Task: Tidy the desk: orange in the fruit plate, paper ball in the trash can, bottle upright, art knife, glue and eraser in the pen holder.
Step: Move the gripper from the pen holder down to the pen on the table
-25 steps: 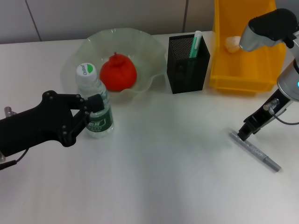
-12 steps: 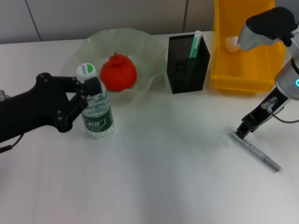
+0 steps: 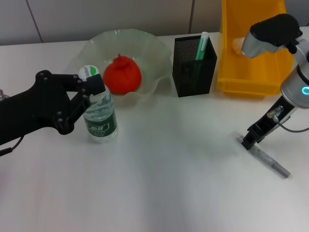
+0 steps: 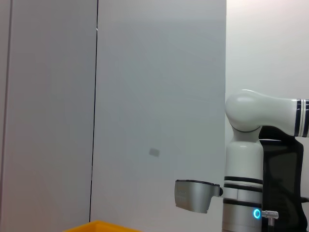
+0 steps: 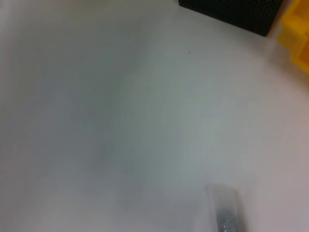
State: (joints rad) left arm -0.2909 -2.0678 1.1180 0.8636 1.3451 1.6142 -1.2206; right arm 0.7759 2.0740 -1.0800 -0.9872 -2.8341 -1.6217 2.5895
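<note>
Rising off the table (image 3: 159, 183), the left end effector (image 3: 91, 89) is now sitting higher against the upright bottle (image 3: 99, 113), fingers closed beside its cap. Opposite, the right end effector (image 3: 248, 141) is touching the art knife's (image 3: 264, 156) far end; its grip cannot be made out.

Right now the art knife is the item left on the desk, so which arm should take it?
Right: the right gripper sits at the art knife's far end; the left gripper is at the upright bottle.
</note>
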